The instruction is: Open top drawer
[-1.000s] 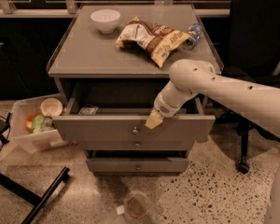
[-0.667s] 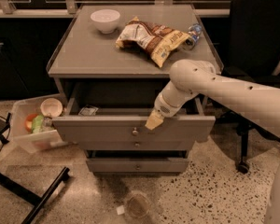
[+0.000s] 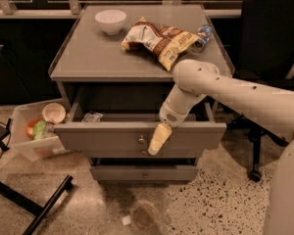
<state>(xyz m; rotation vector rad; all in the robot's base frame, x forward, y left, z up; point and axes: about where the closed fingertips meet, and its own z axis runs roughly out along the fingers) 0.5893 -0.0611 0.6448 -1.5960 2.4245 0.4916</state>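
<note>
The top drawer (image 3: 103, 138) of the grey cabinet stands pulled out, its inside showing behind the flat grey front. Its small silver knob (image 3: 142, 140) sits at the centre of the front. My gripper (image 3: 157, 139), pale and pointing down, hangs over the drawer's front edge just right of the knob and against the front. The white arm reaches in from the right across the open drawer. A small packet (image 3: 91, 116) lies inside the drawer at the left.
A narrower grey drawer (image 3: 142, 173) sits slightly open below. On the cabinet top are a white bowl (image 3: 110, 21), a chip bag (image 3: 159, 38) and a small bottle (image 3: 203, 33). A clear bin (image 3: 27, 141) with a cup stands left; a black chair (image 3: 274, 38) right.
The gripper has moved slightly down and toward the camera, and the top drawer's front has stayed in place.
</note>
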